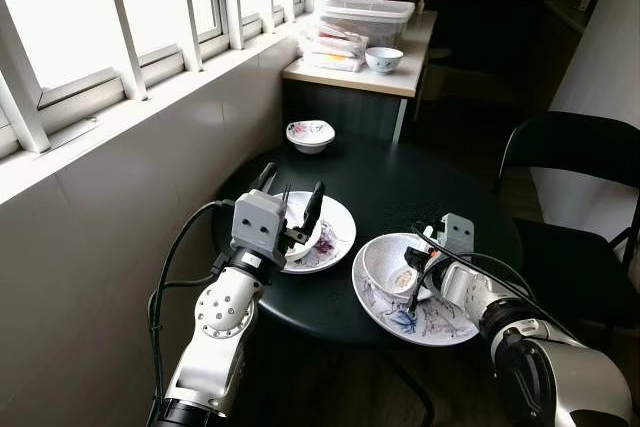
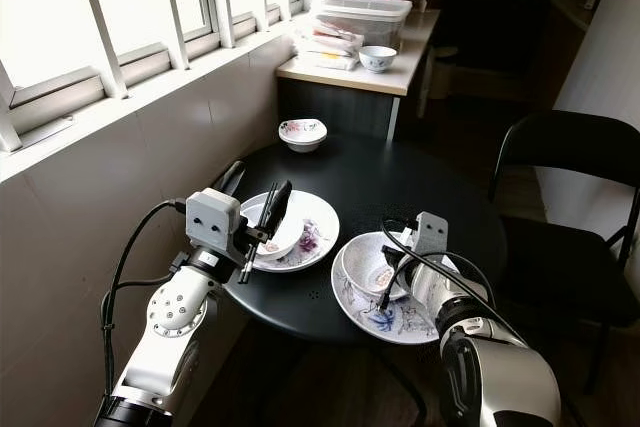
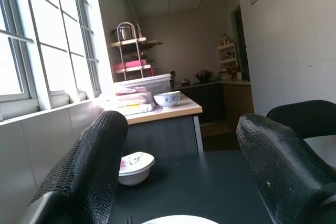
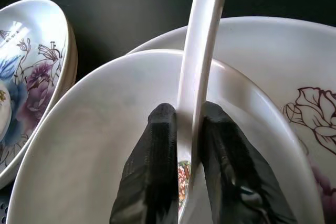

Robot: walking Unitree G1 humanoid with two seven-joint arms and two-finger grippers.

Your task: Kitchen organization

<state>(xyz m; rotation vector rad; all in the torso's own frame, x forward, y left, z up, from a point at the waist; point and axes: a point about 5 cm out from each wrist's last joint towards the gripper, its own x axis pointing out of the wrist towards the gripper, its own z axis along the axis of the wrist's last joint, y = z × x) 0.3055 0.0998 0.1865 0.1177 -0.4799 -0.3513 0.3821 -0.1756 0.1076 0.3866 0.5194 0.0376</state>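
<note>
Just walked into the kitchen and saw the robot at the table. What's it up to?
It is sorting dishes on the round black table. The right tool is shut on a white spoon over a white bowl that sits on a flowered plate. The left tool hovers open above another plate with a small bowl on it. A third bowl sits near the table's far edge.

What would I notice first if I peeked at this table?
The right gripper, down in a white bowl on a flowered plate at the round black table's near edge, pinching a white spoon. Beside it the left gripper hovers open above another flowered plate holding a small bowl. A little flowered bowl sits alone at the table's far side, by the bright window.
</note>
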